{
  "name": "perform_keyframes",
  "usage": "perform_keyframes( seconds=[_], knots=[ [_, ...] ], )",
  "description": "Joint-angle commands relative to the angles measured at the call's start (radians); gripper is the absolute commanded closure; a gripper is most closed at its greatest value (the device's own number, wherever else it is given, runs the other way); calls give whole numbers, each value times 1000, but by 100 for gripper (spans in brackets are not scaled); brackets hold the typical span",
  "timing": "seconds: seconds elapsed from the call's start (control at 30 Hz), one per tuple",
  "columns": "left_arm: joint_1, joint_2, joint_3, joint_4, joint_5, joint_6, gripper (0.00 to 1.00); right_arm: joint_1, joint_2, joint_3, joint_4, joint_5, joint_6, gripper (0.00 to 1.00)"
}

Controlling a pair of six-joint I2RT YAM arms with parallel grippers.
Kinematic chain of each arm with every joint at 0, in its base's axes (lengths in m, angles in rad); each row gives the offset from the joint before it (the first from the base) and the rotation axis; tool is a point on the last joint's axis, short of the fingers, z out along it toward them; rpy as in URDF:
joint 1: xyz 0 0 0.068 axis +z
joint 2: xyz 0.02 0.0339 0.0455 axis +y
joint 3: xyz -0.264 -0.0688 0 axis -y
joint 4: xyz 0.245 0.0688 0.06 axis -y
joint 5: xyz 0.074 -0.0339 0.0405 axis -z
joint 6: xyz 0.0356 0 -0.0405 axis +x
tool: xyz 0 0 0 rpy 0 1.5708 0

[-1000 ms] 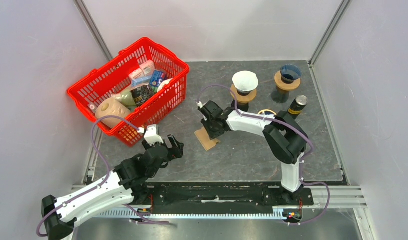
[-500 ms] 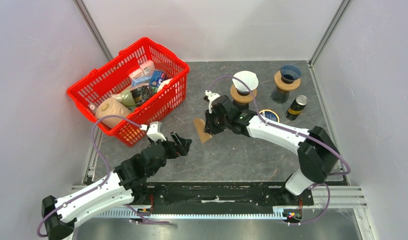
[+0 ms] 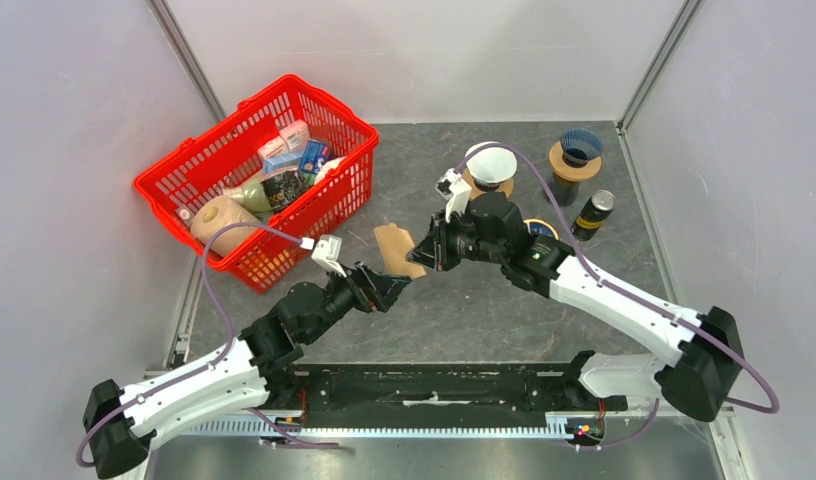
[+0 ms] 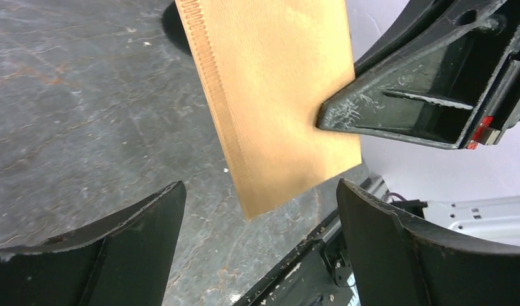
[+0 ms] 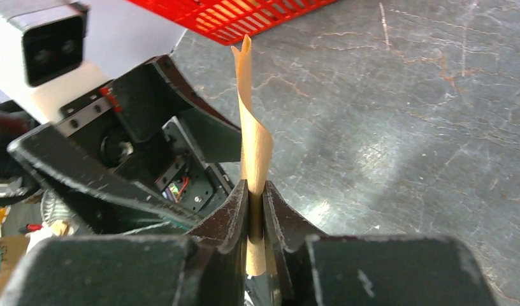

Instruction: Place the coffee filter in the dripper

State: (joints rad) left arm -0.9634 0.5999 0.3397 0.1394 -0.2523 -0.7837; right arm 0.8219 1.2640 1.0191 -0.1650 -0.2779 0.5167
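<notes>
Fingers of the right gripper [image 5: 256, 199] are clamped on one edge of the brown paper coffee filter [image 5: 252, 137], holding it edge-up above the tabletop [image 5: 404, 127]. The left gripper [image 4: 260, 188] is spread wide, its fingers [image 4: 123, 242] flanking the filter's free corner without touching it. The filter's long axis points toward the left wrist, so a handover looks likely.

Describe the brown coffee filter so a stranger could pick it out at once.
Look just right of the red basket, toward the middle. There, pinched in the right gripper and facing the open left gripper, is the brown coffee filter: flat tan paper with one crimped edge. Unlike the white filter and the blue filter at the back, it sits in no dripper.
</notes>
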Motion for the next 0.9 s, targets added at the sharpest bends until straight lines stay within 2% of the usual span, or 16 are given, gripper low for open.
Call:
perform_keyframes(
  seconds=[0.0, 0.37, 0.47, 0.6, 0.67, 0.73, 0.8, 0.87],
  knots=[
    [3, 28, -2, 172, 92, 54, 10, -3, -81, -38, 65, -99, 29, 81],
    [3, 8, -59, 354, 212, 26, 41, -3, -159, -115, 151, -85, 56, 80],
    [3, 11, -61, 368, 219, 26, 49, -3, -154, -128, 205, -83, 66, 80],
    [3, 2, -53, 358, 218, 34, 56, -3, -149, -129, 194, -30, 57, 80],
    [3, -4, -45, 334, 207, 35, 67, -2, -152, -135, 196, -19, 52, 78],
    [4, -2, -38, 316, 199, 33, 85, -3, -156, -141, 199, -22, 47, 75],
    [3, 5, -25, 293, 195, 38, 97, -4, -163, -143, 192, -22, 38, 75],
    [3, 7, -16, 272, 184, 44, 98, -3, -168, -145, 182, -21, 28, 74]
  ],
)
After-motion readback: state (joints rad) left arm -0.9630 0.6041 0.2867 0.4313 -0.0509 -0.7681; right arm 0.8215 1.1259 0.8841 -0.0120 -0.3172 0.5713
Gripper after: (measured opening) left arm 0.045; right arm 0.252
